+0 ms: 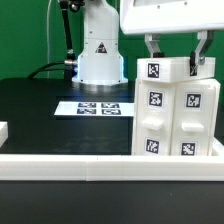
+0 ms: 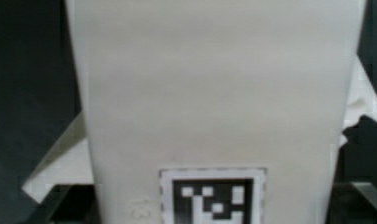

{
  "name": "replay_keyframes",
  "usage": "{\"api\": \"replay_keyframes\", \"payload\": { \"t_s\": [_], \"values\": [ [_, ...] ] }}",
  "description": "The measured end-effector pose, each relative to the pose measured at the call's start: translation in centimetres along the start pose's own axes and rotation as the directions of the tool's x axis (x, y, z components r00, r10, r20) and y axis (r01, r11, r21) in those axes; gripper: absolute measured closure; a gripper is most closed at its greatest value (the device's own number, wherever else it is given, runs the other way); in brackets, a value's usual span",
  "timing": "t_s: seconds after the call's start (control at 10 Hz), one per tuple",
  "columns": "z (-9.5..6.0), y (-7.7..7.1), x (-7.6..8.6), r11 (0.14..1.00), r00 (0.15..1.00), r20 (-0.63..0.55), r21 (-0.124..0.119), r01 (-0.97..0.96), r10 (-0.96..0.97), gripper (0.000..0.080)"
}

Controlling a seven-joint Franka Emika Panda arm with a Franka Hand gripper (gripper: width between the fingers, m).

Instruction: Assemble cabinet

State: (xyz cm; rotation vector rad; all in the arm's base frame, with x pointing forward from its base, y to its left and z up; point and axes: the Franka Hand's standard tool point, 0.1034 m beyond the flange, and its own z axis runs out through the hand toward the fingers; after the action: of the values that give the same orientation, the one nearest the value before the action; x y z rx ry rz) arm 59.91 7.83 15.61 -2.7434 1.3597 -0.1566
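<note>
The cabinet (image 1: 176,112) stands upright at the exterior view's right, a tall white box with square black-and-white tags on its front panels. My gripper (image 1: 175,58) comes down from above and straddles its top, one finger (image 1: 149,48) on each side, shut on it. In the wrist view the cabinet's white face (image 2: 203,90) fills the space between the jaws, with a tag (image 2: 213,198) close to the gripper (image 2: 206,216). The dark fingers (image 2: 46,203) press against both of its sides.
The marker board (image 1: 98,107) lies flat on the black table behind the cabinet, in front of the arm's white base (image 1: 98,55). A long white rail (image 1: 90,161) runs along the table's front edge. A small white piece (image 1: 3,131) shows at the left edge.
</note>
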Motion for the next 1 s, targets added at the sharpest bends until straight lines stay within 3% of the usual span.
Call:
{"api": "replay_keyframes", "payload": {
  "t_s": [0.3, 0.6, 1.0],
  "values": [
    [0.01, 0.08, -0.12, 0.979, 0.979, 0.012, -0.005, -0.204, 0.204, 0.0245],
    [0.02, 0.16, -0.21, 0.905, 0.904, 0.023, -0.011, -0.426, 0.426, 0.0245],
    [0.08, -0.04, -0.34, 0.690, 0.689, 0.056, -0.017, -0.723, 0.723, 0.0245]
  ]
}}
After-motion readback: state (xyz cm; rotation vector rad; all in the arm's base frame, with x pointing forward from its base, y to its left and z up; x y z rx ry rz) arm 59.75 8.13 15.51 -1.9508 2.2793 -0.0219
